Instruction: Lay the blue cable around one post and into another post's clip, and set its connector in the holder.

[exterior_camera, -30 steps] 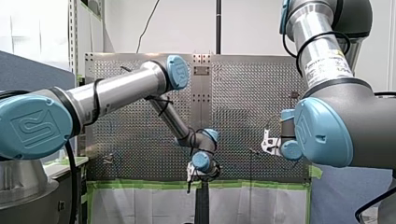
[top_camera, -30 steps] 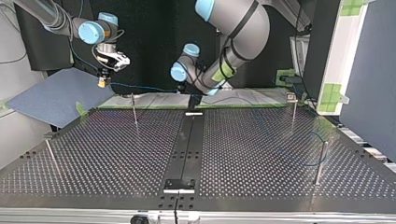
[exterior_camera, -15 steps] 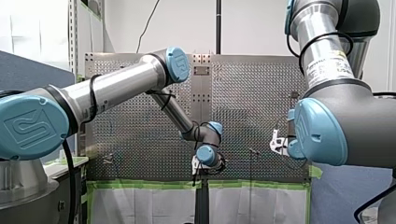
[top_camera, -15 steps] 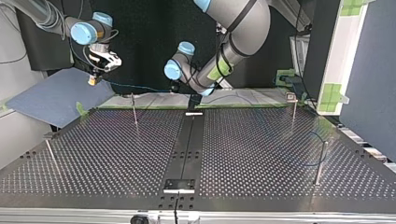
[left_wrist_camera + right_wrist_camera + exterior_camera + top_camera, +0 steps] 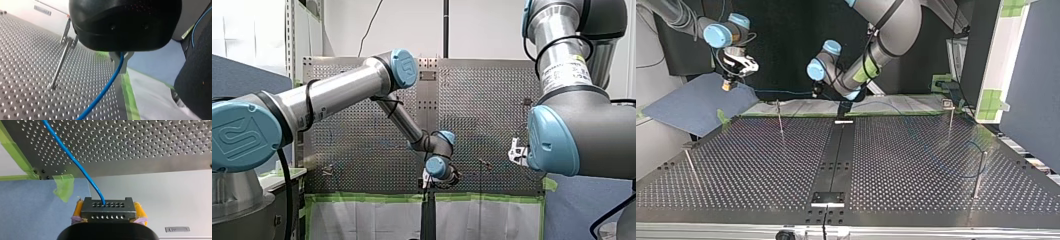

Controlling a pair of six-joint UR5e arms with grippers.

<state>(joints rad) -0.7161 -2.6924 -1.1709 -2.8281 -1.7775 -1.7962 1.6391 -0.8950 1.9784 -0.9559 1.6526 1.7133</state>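
Perforated steel counter (image 5: 916,155) spreads across the top view, split by a black centre strip (image 5: 838,150), with green tape (image 5: 722,116) at its far edge, left of the strip. Little writing can be read. A white label (image 5: 564,72) on my right arm carries print too small to make out, and the blue shoulder cap (image 5: 239,137) of my left arm bears an embossed emblem.

My right arm enters the top view well left of the strip, and my right tool (image 5: 729,84) hangs beyond the counter's far edge, pointing down. Only the right wrist view shows its yellow pads (image 5: 78,209) clamped on a dark, hole-dotted connector (image 5: 108,206). The blue cable (image 5: 75,161) leaves that connector and spans, above a thin post (image 5: 780,117) left of the strip, to my left tool (image 5: 816,93), just left of the strip's far end.

The left wrist view alone shows its metal fingers (image 5: 124,65) pinched shut on the cable. Right of the strip, slack curves beside a second post (image 5: 978,172). My left arm reaches far forward, elbow high, wrist bent downward.
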